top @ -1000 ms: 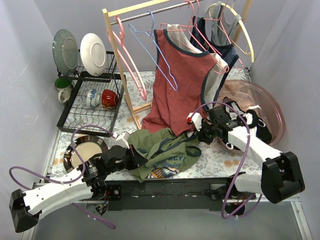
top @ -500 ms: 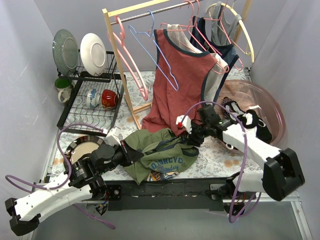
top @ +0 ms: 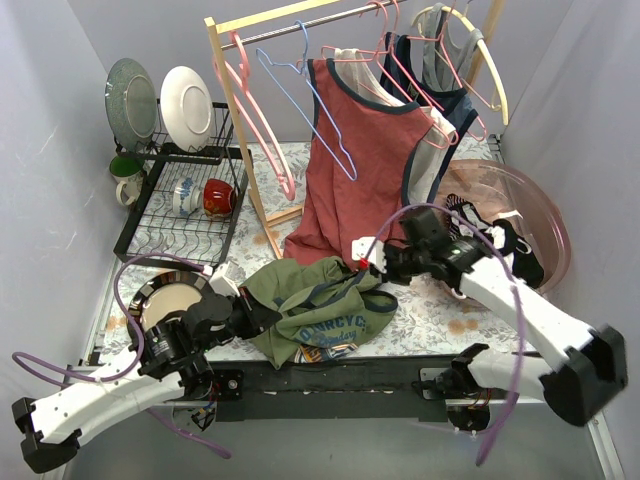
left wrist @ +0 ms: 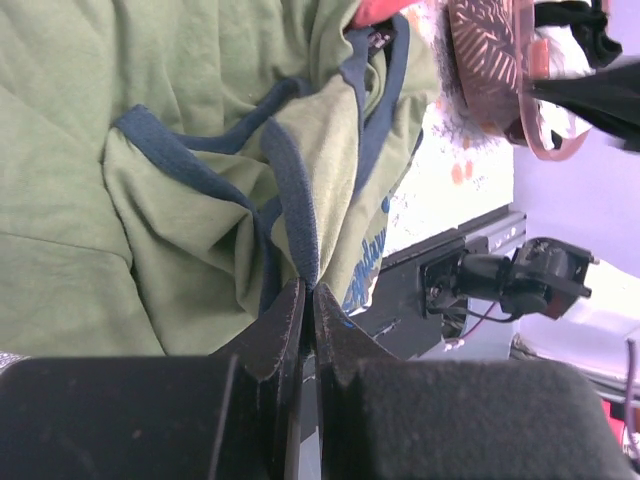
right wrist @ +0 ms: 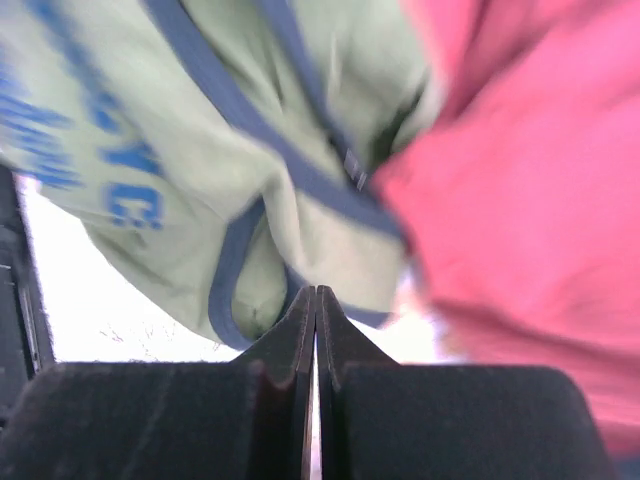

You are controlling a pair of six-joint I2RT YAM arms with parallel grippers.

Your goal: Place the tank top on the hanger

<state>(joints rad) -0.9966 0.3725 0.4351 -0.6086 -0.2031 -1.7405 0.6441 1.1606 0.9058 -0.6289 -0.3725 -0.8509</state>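
Both reaching low: left gripper (left wrist: pixel 308 292) pinches tank top (top: pixel 322 308), right gripper (right wrist: pixel 315 296) closed.

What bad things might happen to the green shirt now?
The left jaws pinch only a thin fold of trim on the tank top, so it may slip free when lifted. The right jaws are shut right by the red top, and might snag or tug that instead.

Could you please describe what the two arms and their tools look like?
Both arms, left arm and right arm, have white link shells with black joints and bases. A purple cable loops along each. The left tool and right tool are black, tapering to thin tips.
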